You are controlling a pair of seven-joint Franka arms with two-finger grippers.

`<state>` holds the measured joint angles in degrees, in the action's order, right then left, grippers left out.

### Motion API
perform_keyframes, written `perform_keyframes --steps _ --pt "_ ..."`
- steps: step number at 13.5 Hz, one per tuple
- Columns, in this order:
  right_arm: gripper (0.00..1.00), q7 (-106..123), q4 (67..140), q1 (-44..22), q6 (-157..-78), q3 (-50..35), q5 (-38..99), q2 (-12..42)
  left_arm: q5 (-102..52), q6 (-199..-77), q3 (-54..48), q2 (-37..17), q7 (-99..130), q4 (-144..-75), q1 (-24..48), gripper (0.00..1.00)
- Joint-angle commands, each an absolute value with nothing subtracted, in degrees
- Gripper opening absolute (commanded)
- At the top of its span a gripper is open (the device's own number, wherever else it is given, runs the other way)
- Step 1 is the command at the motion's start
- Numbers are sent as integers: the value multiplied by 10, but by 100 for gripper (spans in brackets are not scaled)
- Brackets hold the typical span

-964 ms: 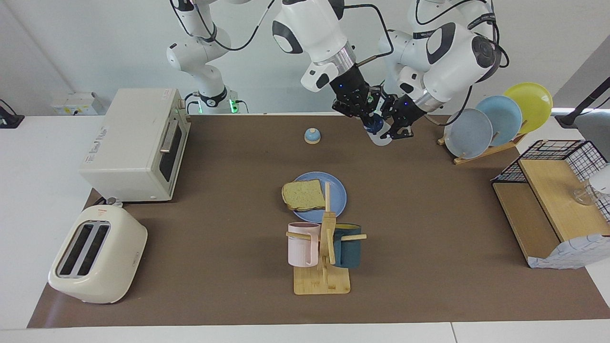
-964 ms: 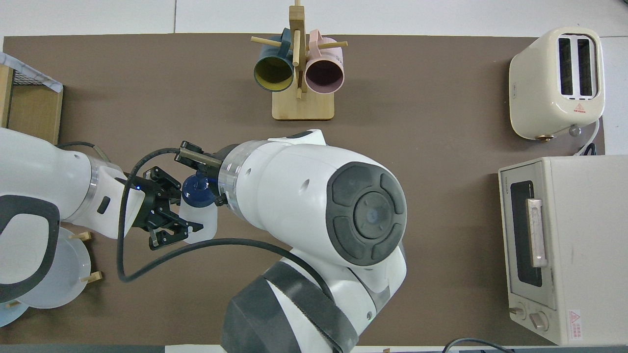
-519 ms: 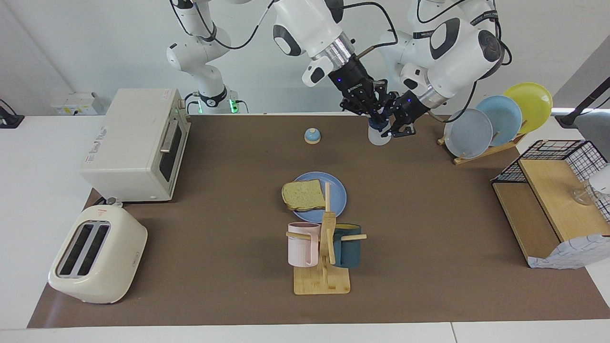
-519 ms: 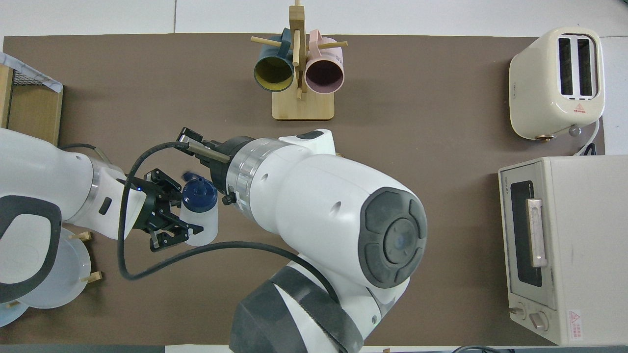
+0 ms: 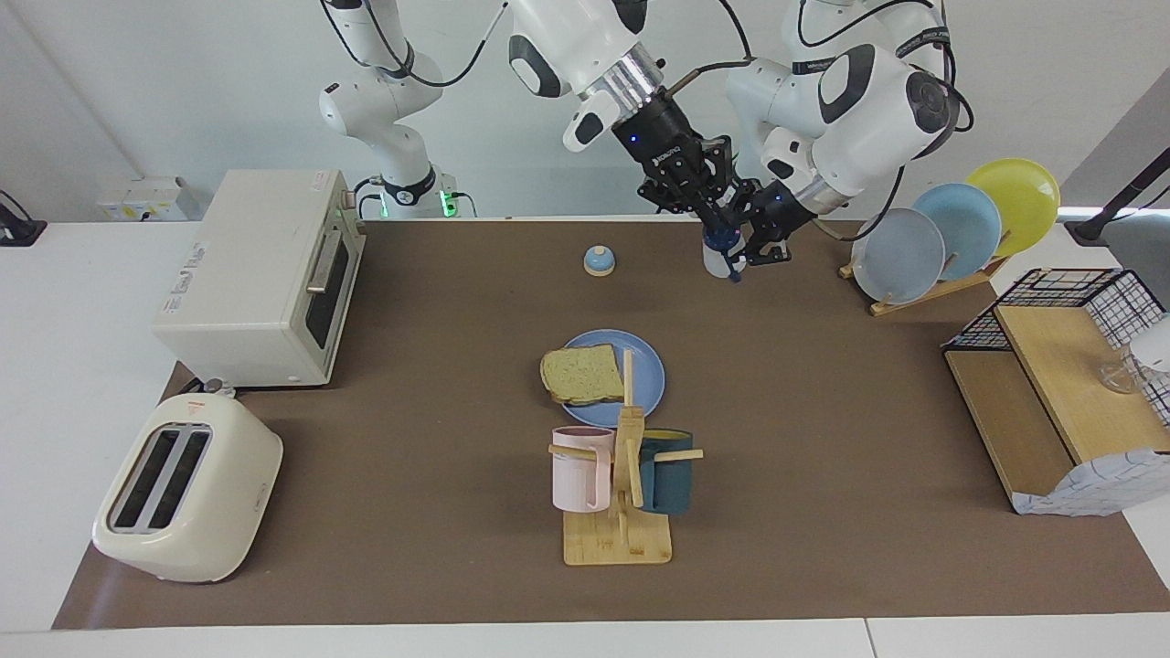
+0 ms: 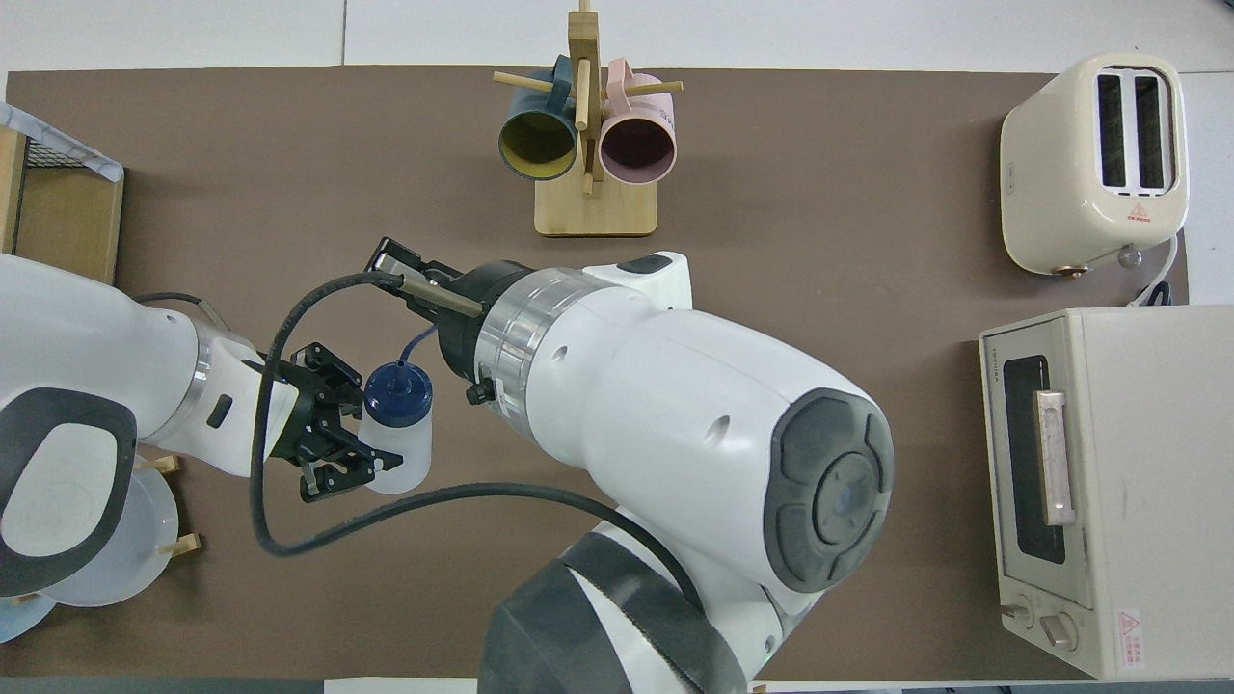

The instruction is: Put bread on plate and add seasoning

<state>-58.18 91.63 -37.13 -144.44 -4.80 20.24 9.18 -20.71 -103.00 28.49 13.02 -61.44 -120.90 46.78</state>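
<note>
**Cap Let Go as Bottle Is Kept in the Left Gripper**

The bread (image 5: 582, 374) is seen lying on the blue plate (image 5: 646, 370), overhanging its rim toward the right arm's end of the table, so the first half of the task is judged complete. The plate sits mid-table, just nearer to the robots than the mug stand (image 5: 620, 512).

The seasoning bottle (image 6: 397, 434) is held in the air by the left gripper (image 6: 339, 436), whose fingers are clamped on the whitish body. It is carried over the bare mat between the small bell (image 5: 599, 260) and the rack of upright plates (image 5: 951, 233), well apart from the blue plate.

A second ago the right gripper (image 5: 722, 228) was closed on the bottle's dark cap (image 6: 396, 386). Since then its wrist has been drawn back and upward, and the cap can now be seen uncovered from above. Its fingers are now parted a little and still opening. The cap is still on the bottle; whether it has been loosened cannot be judged.

The change is taken to mean that the work on the cap is over. The bottle is still to be carried over the bread and tipped.
</note>
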Motion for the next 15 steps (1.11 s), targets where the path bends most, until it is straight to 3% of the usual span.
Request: perform_keyframes --steps 1,7,11,15 --pt "100 -528 932 -334 -1348 -47 199 67 -200 -1027 289 144 -605 -1216 475 0" --pt "100 -269 922 -166 -1049 -46 116 29 -85 -1055 245 115 -540 -1186 476 0" --pt "100 -194 826 -79 -861 -43 83 37 -19 -1068 214 69 -520 -1151 476 0" --pt "100 -78 824 -40 -803 -13 18 36 2 -1056 200 -24 -484 -1069 501 0"
